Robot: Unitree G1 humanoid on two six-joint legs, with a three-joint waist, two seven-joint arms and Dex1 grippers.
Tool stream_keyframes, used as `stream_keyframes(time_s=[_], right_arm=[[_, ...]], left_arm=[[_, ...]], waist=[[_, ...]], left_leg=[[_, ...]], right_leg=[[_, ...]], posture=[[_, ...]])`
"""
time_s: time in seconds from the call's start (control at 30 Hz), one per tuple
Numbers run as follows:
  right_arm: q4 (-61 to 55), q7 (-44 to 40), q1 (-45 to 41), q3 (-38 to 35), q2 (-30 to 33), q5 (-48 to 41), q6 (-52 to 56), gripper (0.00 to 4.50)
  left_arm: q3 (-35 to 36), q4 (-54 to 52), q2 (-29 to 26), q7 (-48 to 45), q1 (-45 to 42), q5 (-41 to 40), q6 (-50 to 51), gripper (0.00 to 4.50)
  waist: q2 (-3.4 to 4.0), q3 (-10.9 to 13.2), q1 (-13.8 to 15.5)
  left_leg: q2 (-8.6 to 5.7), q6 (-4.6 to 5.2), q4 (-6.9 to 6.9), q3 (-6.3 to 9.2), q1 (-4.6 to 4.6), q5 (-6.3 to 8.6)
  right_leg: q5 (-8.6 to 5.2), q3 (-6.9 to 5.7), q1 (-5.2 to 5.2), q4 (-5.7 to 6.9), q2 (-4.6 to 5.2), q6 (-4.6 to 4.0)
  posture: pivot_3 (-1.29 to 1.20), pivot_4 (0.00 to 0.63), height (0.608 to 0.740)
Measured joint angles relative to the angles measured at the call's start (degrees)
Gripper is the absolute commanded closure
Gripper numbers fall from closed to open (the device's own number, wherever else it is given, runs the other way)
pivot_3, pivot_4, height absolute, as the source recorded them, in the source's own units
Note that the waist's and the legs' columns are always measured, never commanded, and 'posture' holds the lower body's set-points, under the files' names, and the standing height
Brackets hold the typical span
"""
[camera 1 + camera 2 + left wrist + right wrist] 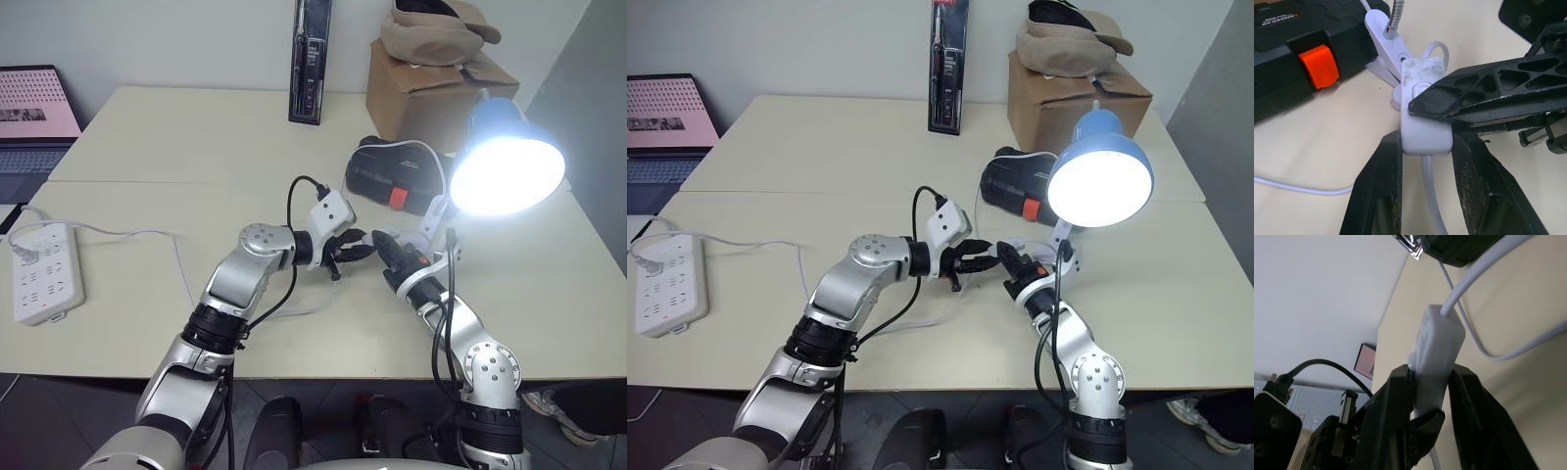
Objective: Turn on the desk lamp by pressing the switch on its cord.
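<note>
The desk lamp stands at the right of the table on its white clip base, and its bulb glows bright. In front of it my two grippers meet over the table. My left gripper is shut on the sides of the white switch, and the cord runs out of the switch between its fingers. My right gripper reaches in from the other side and is shut on the same switch, one fingertip lying on the rocker. The thin white cord trails left across the table.
A white power strip lies at the table's left edge with the cord plugged in. A black tool case with an orange latch sits just behind the grippers. A cardboard box stands at the back right, a laptop at the far left.
</note>
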State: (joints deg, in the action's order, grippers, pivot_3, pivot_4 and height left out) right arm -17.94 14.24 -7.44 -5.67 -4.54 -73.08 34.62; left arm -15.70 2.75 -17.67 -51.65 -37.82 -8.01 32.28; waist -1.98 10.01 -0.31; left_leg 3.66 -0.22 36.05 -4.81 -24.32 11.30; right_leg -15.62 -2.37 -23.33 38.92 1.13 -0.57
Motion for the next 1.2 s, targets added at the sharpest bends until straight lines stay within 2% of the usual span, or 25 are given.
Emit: stream_keyframes(time_s=[0.2,0.3,0.37,0.53,0.6,0.7,0.9,1.0,1.03,1.2], right_arm=[[-0.2,-0.34,0.61,-0.03,0.35,-0.24,0.34,1.15],[-2.9,-2.12,2.86,1.79,5.51,0.42,3.65,0.35],[-6.59,-5.41,4.53,4.32,12.09,4.09,5.98,0.01],[-16.72,-15.14,6.61,11.71,27.89,14.08,10.04,0.0],[-19.53,-18.02,6.39,13.18,31.78,17.42,10.25,0.0],[-23.65,-22.95,5.27,14.35,41.91,25.11,10.18,0.0],[-24.02,-29.12,4.95,10.19,49.16,32.42,8.41,0.0],[-23.97,-32.02,4.92,8.24,50.59,34.03,8.11,0.0],[-23.9,-32.79,4.92,7.92,50.64,34.25,8.04,0.0],[-23.06,-36.08,4.7,6.14,51.65,36.02,7.91,0.0]], left_arm=[[-0.01,0.01,-0.49,-0.18,0.0,0.11,-0.38,3.4],[0.08,1.9,-2.68,-0.4,-0.9,0.58,-2.48,3.4],[0.05,3.46,-5.11,-2.05,-1.65,1.38,-5.1,3.4],[-0.56,8.43,-10.25,-5.77,-2.36,4.22,-13.11,3.4],[-1.02,10.88,-10.63,-6.61,-2.36,5.06,-15.62,3.4],[-2.31,16.16,-11.3,-7.63,-1.92,7.0,-21.08,3.4],[-2.69,21.16,-9.62,-7.71,-1.04,8.56,-27.47,3.4],[-2.81,22.57,-8.33,-7.7,-0.81,9.1,-29.31,3.4],[-2.79,22.73,-8.09,-7.72,-0.77,9.1,-29.53,3.05],[-2.5,23.1,-7.69,-7.86,-0.77,9.04,-30.06,2.02]], waist=[[0.0,0.0,0.0],[0.01,0.01,0.01],[0.02,0.01,0.02],[0.01,0.01,0.04],[0.01,0.01,0.18],[-0.02,0.02,0.21],[-0.06,0.04,0.35],[-0.06,0.04,0.33],[-0.06,0.04,0.33],[-0.06,0.04,0.32]], left_leg=[[0.0,0.0,-0.01,0.0,0.0,0.0],[0.0,0.0,-0.01,-0.01,-0.02,0.0],[-0.02,0.0,-0.02,-0.03,-0.03,0.0],[0.0,0.0,-0.07,-0.01,-0.03,0.01],[-0.01,0.0,-0.04,0.0,-0.05,0.01],[-0.05,0.01,-0.01,-0.03,-0.08,0.01],[-0.04,0.01,-0.01,0.01,-0.32,0.01],[-0.03,0.01,0.0,0.01,-0.33,0.01],[-0.03,0.01,0.0,0.02,-0.33,0.01],[-0.04,0.01,0.04,0.02,-0.33,0.01]], right_leg=[[0.0,0.0,-0.01,0.0,0.0,0.0],[0.0,0.0,-0.01,-0.03,0.01,0.0],[0.0,0.0,-0.05,-0.04,0.01,0.0],[-0.02,-0.03,-0.1,-0.05,-0.02,-0.02],[-0.02,-0.06,-0.09,-0.05,-0.01,-0.02],[0.0,-0.06,-0.1,-0.12,0.04,0.01],[0.0,-0.14,-0.24,-0.18,0.03,0.01],[0.0,-0.15,-0.24,-0.2,0.02,0.02],[0.0,-0.15,-0.24,-0.2,0.02,0.02],[0.02,-0.16,-0.23,-0.17,0.02,0.05]], posture=[[0.0,0.15,0.74],[0.0,0.15,0.74],[0.0,0.15,0.74],[0.0,0.15,0.74],[0.0,0.15,0.74],[0.0,0.15,0.74],[0.0,0.15,0.74],[0.0,0.15,0.74],[0.0,0.15,0.74],[0.0,0.15,0.74]])
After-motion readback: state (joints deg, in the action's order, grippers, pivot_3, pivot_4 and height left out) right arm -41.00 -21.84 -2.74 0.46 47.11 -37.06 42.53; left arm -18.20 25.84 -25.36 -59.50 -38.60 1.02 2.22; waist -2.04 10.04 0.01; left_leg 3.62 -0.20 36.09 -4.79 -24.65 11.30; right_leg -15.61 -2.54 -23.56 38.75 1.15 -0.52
